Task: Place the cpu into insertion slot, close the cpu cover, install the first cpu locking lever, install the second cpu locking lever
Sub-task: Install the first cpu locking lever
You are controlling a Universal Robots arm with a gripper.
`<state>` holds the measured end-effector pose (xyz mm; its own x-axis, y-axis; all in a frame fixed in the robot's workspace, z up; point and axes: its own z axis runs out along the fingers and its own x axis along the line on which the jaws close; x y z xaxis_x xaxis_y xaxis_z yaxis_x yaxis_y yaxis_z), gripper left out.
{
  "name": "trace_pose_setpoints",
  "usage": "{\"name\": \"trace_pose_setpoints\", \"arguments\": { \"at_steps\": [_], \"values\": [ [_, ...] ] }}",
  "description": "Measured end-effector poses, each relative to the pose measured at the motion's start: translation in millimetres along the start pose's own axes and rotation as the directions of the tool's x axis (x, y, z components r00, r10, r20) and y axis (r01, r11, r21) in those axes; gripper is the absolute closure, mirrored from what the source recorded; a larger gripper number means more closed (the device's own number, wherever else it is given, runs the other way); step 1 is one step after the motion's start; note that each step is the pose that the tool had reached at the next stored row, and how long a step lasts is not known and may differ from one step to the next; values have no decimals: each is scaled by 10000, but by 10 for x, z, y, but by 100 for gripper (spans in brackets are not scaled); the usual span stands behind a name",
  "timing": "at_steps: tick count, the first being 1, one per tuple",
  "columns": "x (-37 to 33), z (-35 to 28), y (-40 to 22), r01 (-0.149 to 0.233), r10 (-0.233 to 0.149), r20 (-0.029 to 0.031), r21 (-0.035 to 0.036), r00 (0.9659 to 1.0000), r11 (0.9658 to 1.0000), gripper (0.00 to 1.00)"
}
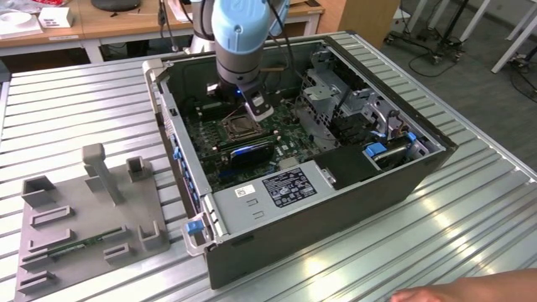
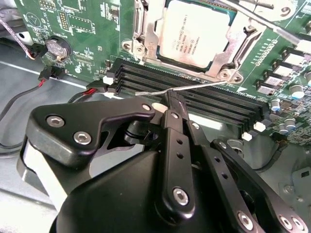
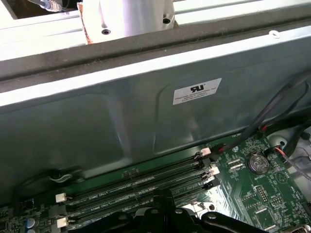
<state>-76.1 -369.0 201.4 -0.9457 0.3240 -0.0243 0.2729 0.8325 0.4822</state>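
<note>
The cpu (image 2: 194,34) lies flat in the insertion slot (image 1: 238,128) on the green board. The silver cpu cover (image 2: 148,26) is down around it as a frame. A thin wire locking lever (image 2: 204,86) runs across the black memory slots just beside the socket, and my gripper (image 2: 167,103) has its fingers shut together with the tip right at this wire. Whether it pinches the wire or only touches it is unclear. A second lever (image 2: 265,22) slants past the socket's far corner. In the exterior view my gripper (image 1: 261,115) hangs inside the open case, just beside the socket.
The case wall (image 3: 121,126) rises close behind the memory slots (image 3: 136,187). A grey drive cage (image 1: 336,94) and power supply (image 1: 285,189) crowd the case on the exterior view's right. A grey fixture (image 1: 92,214) stands on the table, and a hand (image 1: 470,290) shows at the lower edge.
</note>
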Motion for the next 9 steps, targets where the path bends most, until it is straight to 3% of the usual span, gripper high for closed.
{"name": "trace_pose_setpoints", "arguments": {
  "at_steps": [9],
  "values": [
    [-10,46,-17,1,-1,-1,2,10000,10000,89]
  ]
}}
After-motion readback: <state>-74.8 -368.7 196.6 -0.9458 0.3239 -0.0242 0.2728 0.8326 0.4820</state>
